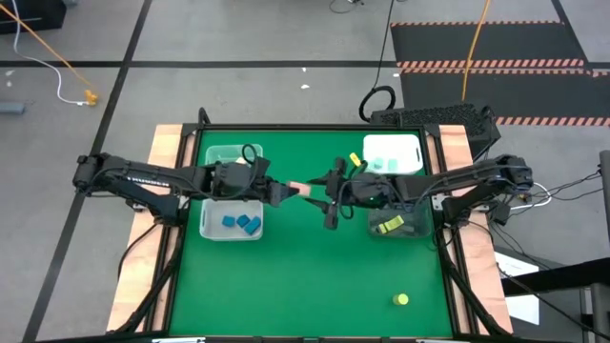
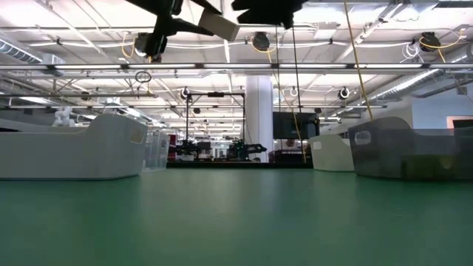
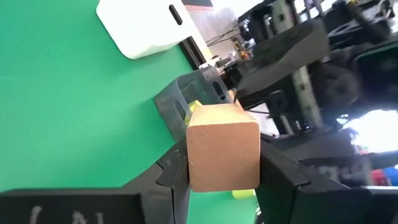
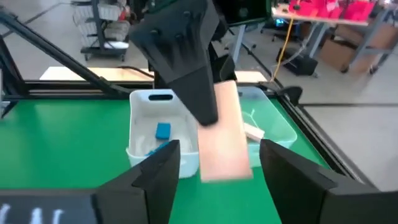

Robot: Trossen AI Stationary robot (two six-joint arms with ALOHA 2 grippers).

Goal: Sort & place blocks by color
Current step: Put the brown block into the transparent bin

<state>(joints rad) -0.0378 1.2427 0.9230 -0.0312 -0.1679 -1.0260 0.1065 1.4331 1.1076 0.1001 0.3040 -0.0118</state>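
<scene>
From the high view I see both arms meeting over the middle of the green table [image 1: 315, 276], with a tan wooden block [image 1: 302, 188] bridging the gap between the left gripper [image 1: 282, 191] and the right gripper [image 1: 327, 193]. Three blue blocks [image 1: 241, 224] lie in the white bin [image 1: 232, 232] on the left; a clear bin [image 1: 225, 153] sits behind it, largely covered by the left arm. On the right, mint green blocks [image 1: 382, 164] rest in a white bin [image 1: 392, 152], and a yellow block [image 1: 388, 225] shows in the grey bin [image 1: 398, 227], partly under the right arm. A yellow cylinder [image 1: 402, 299] stands alone near the front right.

In the low view the grippers are cut off at the top edge; I only make out the tan block's end and dark fingers, and the bins hide their contents.

Through the left wrist view, the left gripper is clamped on the tan block, a finger [image 3: 171, 177] pressed to each side. The right arm behind is a dark blur.

In the right wrist view, the right fingers [image 4: 155, 174] stand apart on either side of the block without seeming to touch it, though the block is blurred here.
</scene>
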